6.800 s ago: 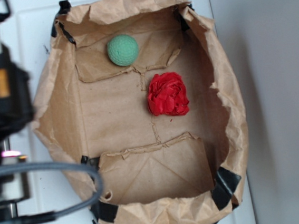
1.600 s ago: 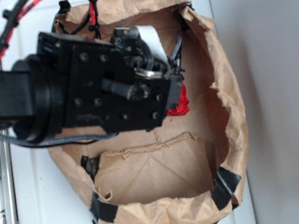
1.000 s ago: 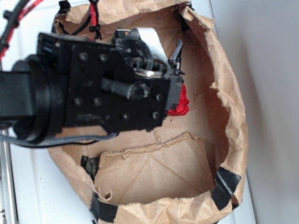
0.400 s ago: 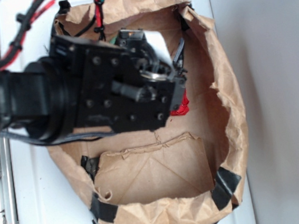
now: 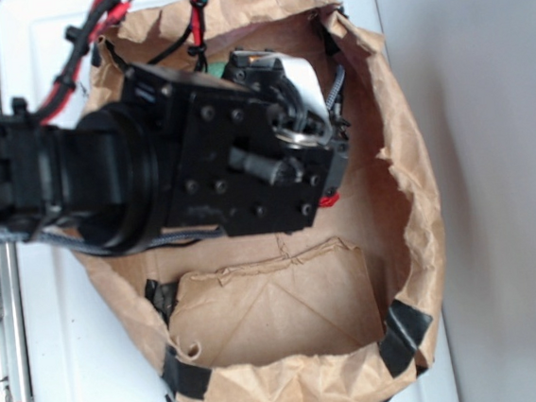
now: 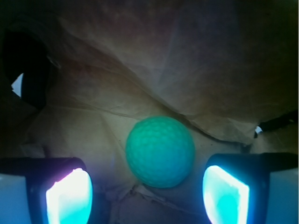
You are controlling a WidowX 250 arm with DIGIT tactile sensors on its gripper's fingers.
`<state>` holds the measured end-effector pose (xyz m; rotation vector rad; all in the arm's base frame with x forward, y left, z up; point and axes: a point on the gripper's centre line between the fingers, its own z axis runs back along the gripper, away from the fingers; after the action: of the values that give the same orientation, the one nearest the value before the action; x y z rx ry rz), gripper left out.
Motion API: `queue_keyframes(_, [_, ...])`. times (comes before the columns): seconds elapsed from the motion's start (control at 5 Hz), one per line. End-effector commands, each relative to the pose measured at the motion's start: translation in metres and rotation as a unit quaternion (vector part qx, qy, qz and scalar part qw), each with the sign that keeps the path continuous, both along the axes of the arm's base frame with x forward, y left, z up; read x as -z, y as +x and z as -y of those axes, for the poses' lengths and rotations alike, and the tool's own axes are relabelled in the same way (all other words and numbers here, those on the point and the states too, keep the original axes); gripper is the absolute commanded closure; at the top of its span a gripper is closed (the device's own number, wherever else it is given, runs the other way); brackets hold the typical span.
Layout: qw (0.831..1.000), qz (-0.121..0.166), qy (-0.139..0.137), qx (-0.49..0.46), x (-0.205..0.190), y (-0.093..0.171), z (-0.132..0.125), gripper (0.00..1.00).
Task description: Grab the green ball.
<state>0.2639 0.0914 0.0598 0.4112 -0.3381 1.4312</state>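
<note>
mint-green and dimpled, the green ball (image 6: 160, 151) sits on brown paper (image 6: 196, 60) just ahead of the gripper (image 6: 147, 196), between its spread, empty fingers (image 6: 70, 196). it looks light, firm and prone to rolling; pinch it across its widest middle.

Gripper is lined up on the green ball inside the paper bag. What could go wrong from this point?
The ball is round and lies free between the open gripper fingers, so an uneven close could squirt it away. It sits close to a crumpled fold of the bag; the fingers may snag paper. From outside, the arm hides the ball.
</note>
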Motion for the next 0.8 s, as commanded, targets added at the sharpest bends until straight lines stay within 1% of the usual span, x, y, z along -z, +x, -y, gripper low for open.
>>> queue_keyframes(0.0, [0.999,0.033,0.004,-0.030,0.008,-0.004,-0.024,0.00])
queue_keyframes(0.4, [0.999,0.009,0.028,-0.034,0.021,-0.012,-0.027,0.00])
queue_keyframes(0.6, [0.999,0.018,0.018,-0.022,0.019,-0.013,-0.027,0.00])
